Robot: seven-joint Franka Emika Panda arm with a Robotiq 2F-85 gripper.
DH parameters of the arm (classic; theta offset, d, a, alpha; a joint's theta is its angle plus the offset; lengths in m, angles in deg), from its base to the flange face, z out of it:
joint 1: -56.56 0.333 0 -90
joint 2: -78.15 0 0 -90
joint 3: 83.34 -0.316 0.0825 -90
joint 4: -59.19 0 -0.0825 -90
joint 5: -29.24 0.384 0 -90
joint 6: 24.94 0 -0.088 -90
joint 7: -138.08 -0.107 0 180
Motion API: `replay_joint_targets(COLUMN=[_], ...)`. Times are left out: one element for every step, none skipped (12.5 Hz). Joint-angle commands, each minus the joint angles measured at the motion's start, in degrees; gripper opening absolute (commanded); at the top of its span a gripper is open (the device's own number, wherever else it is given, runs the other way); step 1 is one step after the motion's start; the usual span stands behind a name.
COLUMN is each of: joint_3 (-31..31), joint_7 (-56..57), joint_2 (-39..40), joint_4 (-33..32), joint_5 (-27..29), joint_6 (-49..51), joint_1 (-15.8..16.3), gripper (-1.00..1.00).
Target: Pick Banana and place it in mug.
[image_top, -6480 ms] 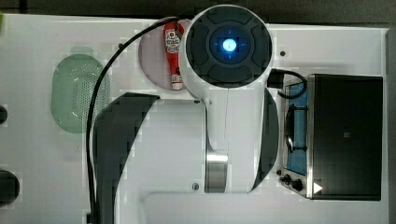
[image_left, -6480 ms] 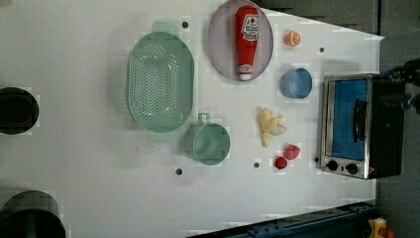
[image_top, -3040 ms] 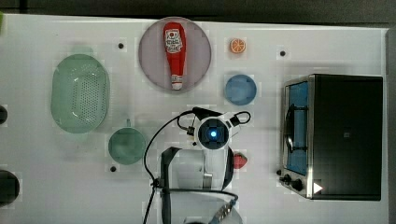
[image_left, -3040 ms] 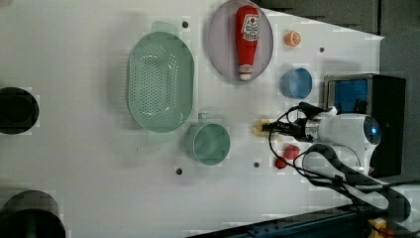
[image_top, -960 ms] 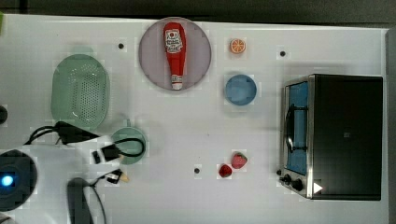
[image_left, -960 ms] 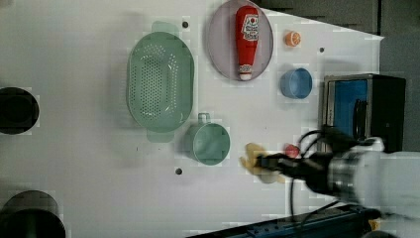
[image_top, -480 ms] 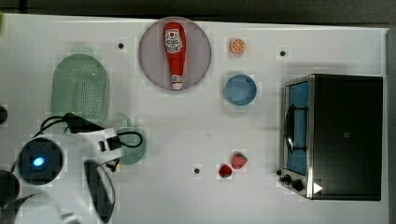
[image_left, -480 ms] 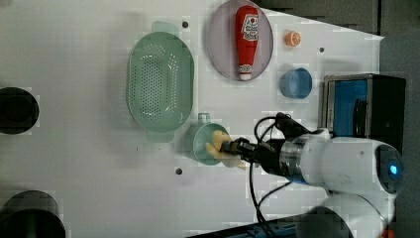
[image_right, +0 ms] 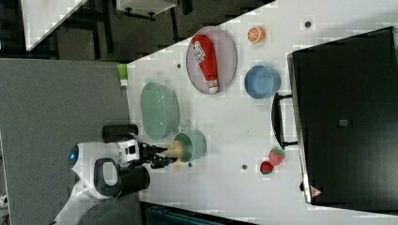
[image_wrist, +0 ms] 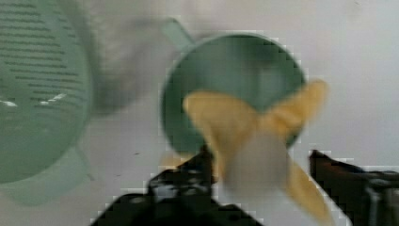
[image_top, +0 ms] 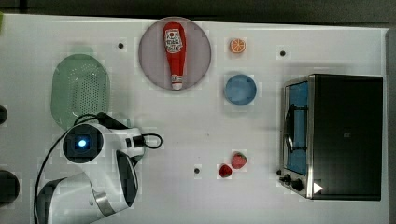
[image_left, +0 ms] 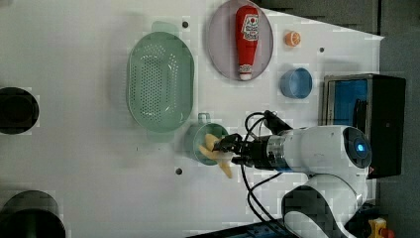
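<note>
The small dull-green mug (image_left: pixel 202 142) with its handle stub stands just beside the pale green colander (image_left: pixel 159 81). My gripper (image_left: pixel 229 148) reaches in from the left view's right and is opening around the peeled yellow banana (image_left: pixel 214 150). The banana hangs over the mug's near rim, with one peel strip trailing outside it. In the wrist view the banana (image_wrist: pixel 254 136) sits between the dark fingers (image_wrist: pixel 188 174), in front of the mug's opening (image_wrist: pixel 235 80). The right view has the gripper (image_right: pixel 164 157) opening around the banana (image_right: pixel 174 149) at the mug's edge (image_right: pixel 192 145).
A grey plate (image_top: pixel 152 65) holding a ketchup bottle (image_top: pixel 173 53), an orange slice (image_top: pixel 237 45) and a blue bowl (image_top: pixel 240 89) lie farther along the table. Two strawberries (image_top: pixel 232 165) sit near the toaster oven (image_top: pixel 341 135). The arm's body (image_top: pixel 93 158) overhangs the mug area.
Over the last few seconds my gripper carried the banana toward the left view's left, from near the strawberries to the mug's rim. The arm's body has swung along with it.
</note>
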Motion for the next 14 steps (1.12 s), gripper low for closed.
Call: replay_joint_targets(joint_3=[-0.4,-0.1,-0.1,0.2,1.0,2.3,4.1,6.3,8.6,11.1,13.5,16.0,18.3,20.3], joint_7=[-3.4,-3.4,-3.4,-3.4,-3.4,-3.4,-3.4,-3.3,-2.4,-1.1,0.4,1.8,2.5,2.6], joint_2=[-5.0,-6.2,-7.5,-9.0,-10.7,-12.5,-14.2,-15.7,-16.8,-17.6,-18.1,-18.3,-18.5,-18.8], joint_4=[1.7,2.2,2.7,3.4,4.3,5.2,6.4,8.0,10.0,12.1,14.3,16.4,18.1,19.5], joint_5=[-0.7,-0.6,-0.6,-0.6,-0.6,-0.6,-0.6,-0.6,-0.6,-0.7,-0.9,-1.7,-3.1,-4.6], joint_6=[-0.9,-0.8,-0.6,-0.6,0.3,3.2,6.8,10.6,14.5,18.7,22.2,25.2,27.5,28.7], joint_1=[0.2,0.2,0.2,0.2,0.1,-0.2,-0.4,-0.7,-0.7,-0.8,-1.0,-1.1,-1.3,-1.3], gripper=[1.0,1.0,1.0,1.0,1.0,1.0,1.0,1.0,1.0,1.0,1.0,1.0,1.0,1.0])
